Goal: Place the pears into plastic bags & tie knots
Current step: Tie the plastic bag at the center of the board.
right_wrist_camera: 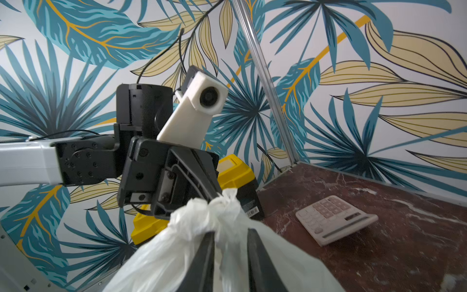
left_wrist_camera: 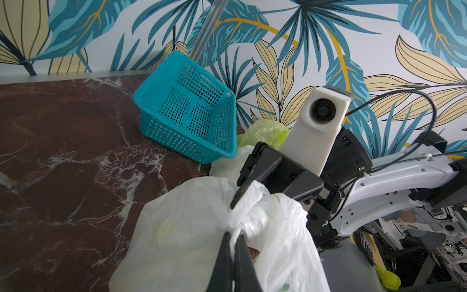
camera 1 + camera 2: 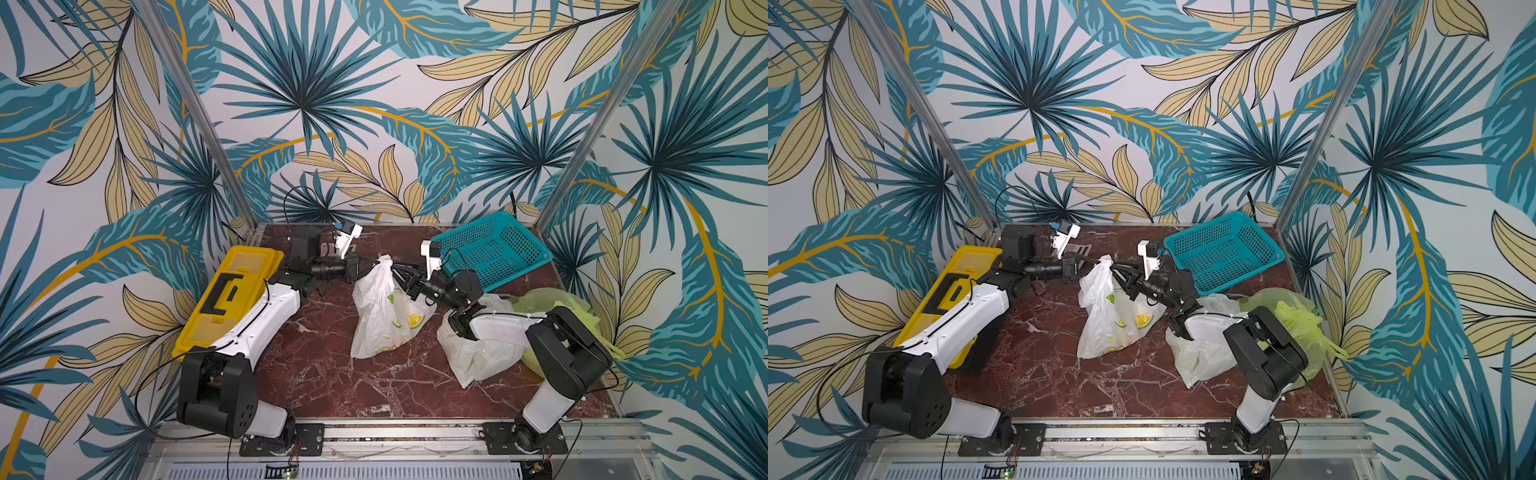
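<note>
Red-brown marbled table: carries everything listed here.
lemon bag: white with lemon prints, standing mid-table, its neck rising to a knot between the two grippers.
knot: tight white lump on top of the lemon bag, short floppy ends sticking out.
left gripper: jaws pressed together on the bag plastic right at the knot, coming in from the left-edge side.
right gripper: jaws apart, astride the bag's neck just under the knot; film lies between them, unsqueezed.
pears: only a dim orange tint and pale bulges through the lemon bag's film; how many, I cannot tell.
second white bag: slumped near the right edge, partly under the right arm.
green bag: against the right edge, touching the second white bag, top bunched.
basket: teal mesh, far right corner, tilted.
toolbox: yellow, along the left edge, beneath the left arm.
calculator: white, lying near the far edge, by the far left corner.
</note>
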You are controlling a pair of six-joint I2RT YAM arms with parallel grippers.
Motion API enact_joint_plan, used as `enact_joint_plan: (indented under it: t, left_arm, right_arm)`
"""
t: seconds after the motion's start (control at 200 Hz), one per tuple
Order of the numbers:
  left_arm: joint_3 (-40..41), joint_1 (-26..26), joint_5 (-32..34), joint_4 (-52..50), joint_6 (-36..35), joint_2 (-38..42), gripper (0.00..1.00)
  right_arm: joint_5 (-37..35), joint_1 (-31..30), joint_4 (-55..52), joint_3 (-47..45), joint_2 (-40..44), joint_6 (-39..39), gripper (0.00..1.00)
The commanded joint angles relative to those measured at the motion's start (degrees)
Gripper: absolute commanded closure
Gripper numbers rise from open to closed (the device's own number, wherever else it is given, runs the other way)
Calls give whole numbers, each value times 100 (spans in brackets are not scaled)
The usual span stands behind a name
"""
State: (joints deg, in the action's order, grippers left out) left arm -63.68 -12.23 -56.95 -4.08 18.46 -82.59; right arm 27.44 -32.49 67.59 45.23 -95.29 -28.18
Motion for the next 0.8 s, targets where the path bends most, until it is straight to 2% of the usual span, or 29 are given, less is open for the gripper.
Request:
enact_joint_plan:
  t: [0.0, 0.12, 0.195, 0.28, 0.381, 0.546, 0.796]
  left_arm:
    - [-98, 62, 266, 65, 187, 111, 100]
    - [-23, 72, 458, 66, 380, 158, 100]
    - [-8, 72, 477, 65, 469, 181, 100]
    - [9, 64, 453, 67, 499, 199, 100]
    - [22, 47, 449, 67, 509, 208, 100]
    - [24, -11, 447, 65, 519, 232, 100]
    - [64, -133, 463, 67, 522, 269, 100]
  right_arm:
    - [-542, 15, -1328, -370, 933, 133, 66]
    - [-944, -19, -3865, -206, 2002, 222, 65]
    - [-1058, -96, -5088, 56, 2396, 89, 61]
    - [-1259, -237, -6102, 414, 2599, 17, 59]
    - [-1389, -466, -6886, 943, 2467, 82, 58]
    - [-1576, -832, -7243, 1572, 2012, 369, 57]
    - [-1684, -868, -7071, 1806, 1623, 463, 62]
